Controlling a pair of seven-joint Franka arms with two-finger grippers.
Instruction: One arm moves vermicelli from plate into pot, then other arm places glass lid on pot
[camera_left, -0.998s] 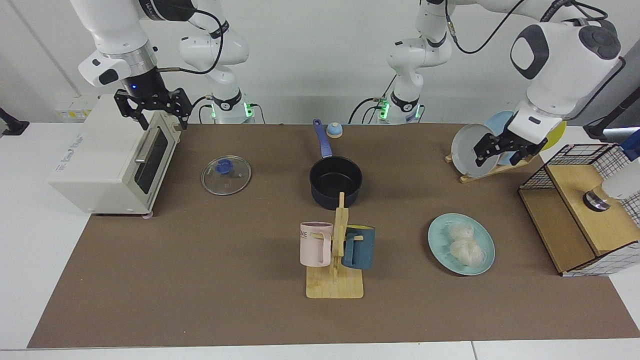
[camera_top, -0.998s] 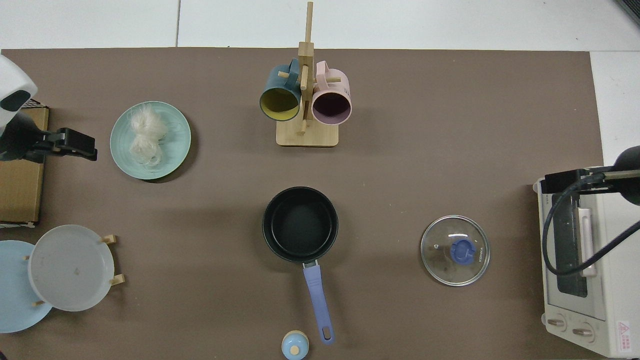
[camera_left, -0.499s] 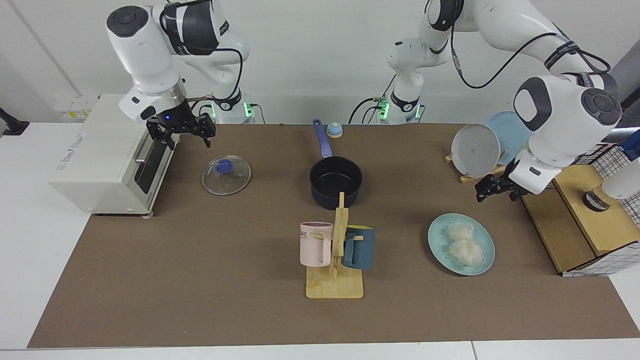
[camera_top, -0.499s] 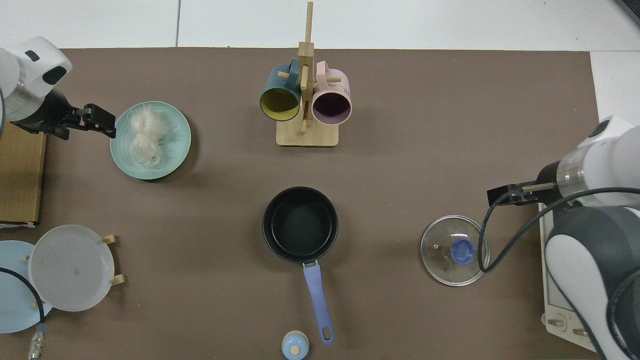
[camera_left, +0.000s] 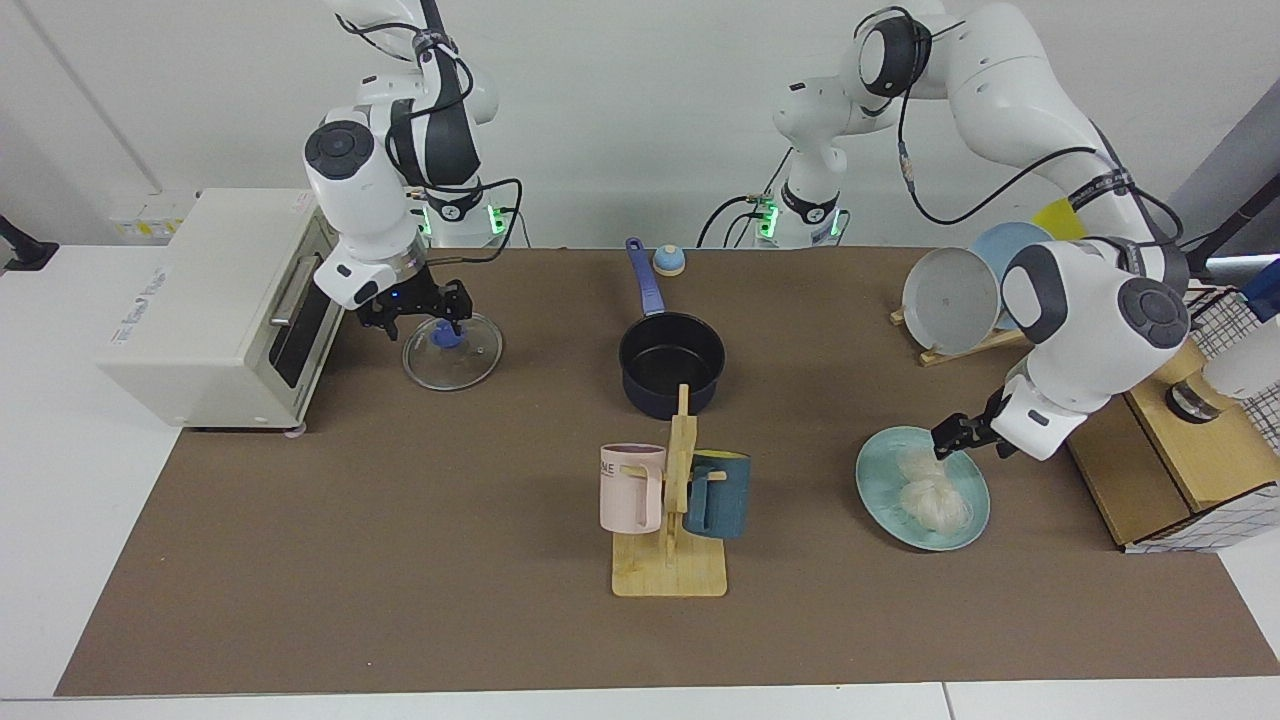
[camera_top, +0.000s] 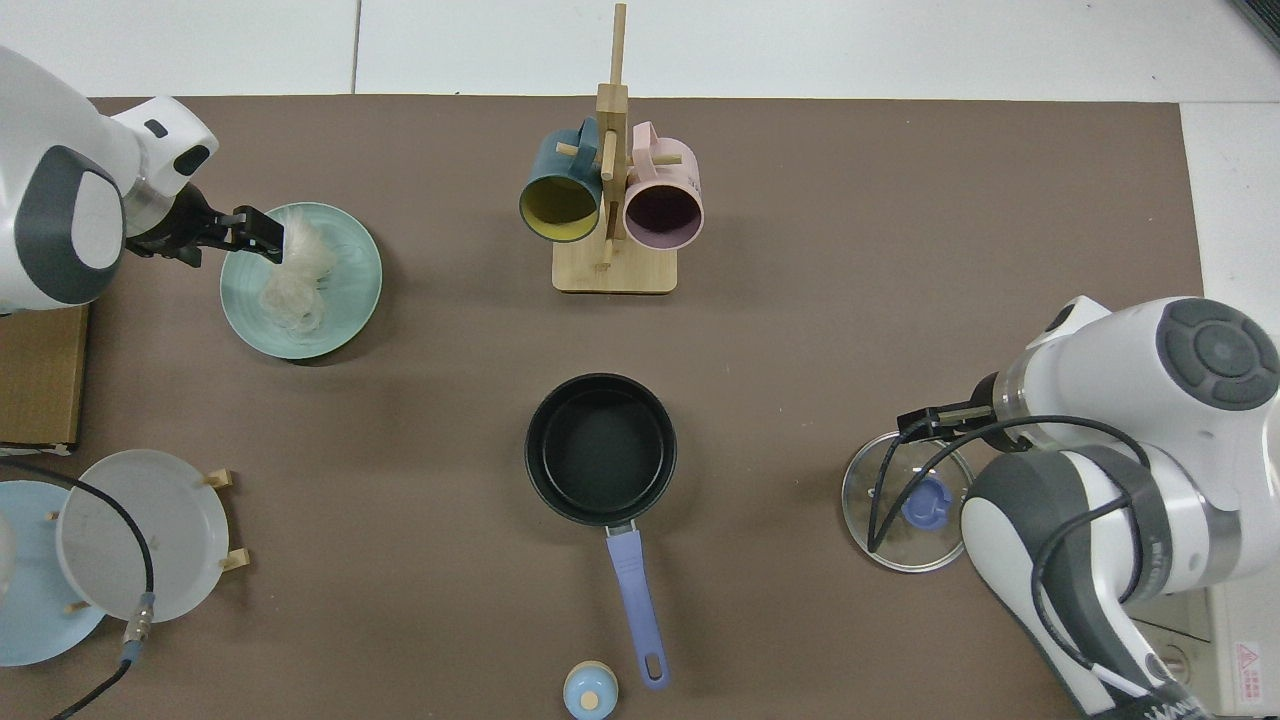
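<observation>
Two feather-light, springy vermicelli (camera_left: 928, 489) nests beneath the left jaws (camera_left: 951, 437), spread open; pinch gently mid-bundle

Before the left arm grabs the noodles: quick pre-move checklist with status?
1. Left gripper at the vermicelli on the plate: ok.
2. Grip on a bundle: cannot tell.
3. Pot uncovered, inside bare: ok.
4. Route to the pot passes clear of the mug rack: ok.
5. Glass lid flat on the mat, right gripper over its knob: ok.
</observation>
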